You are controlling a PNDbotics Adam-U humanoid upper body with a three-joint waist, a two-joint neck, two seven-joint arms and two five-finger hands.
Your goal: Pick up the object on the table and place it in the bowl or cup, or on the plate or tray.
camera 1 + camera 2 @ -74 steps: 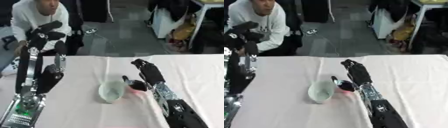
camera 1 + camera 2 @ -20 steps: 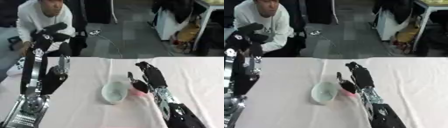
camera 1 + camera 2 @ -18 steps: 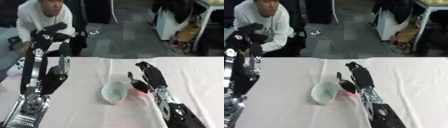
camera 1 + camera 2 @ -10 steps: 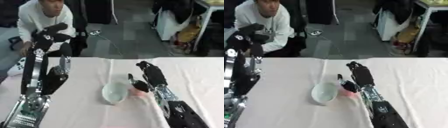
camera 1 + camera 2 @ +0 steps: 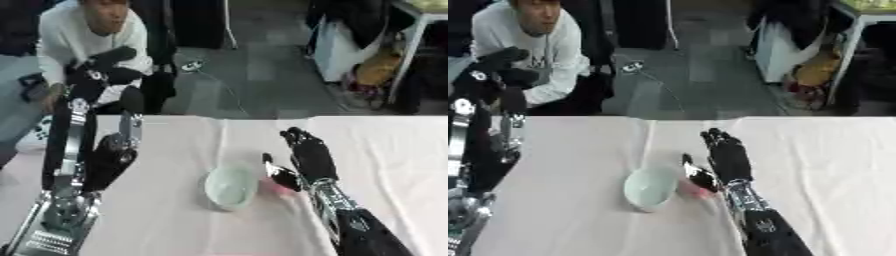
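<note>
While the right hand (image 5: 306, 156) lay over the desk (image 5: 175, 215), its fingers (image 5: 297, 140) stretched nearly straight toward the far edge and its thumb (image 5: 278, 172) spread toward the bowl, a patch of pink light lay on the white cloth under the palm, touching or just beside the thumb. The hand was open and held nothing. A pale green bowl (image 5: 230, 186) stood just left of the pink light. At the left side, the left hand (image 5: 105, 67) was held high on its raised arm, its fingers open and holding nothing.
</note>
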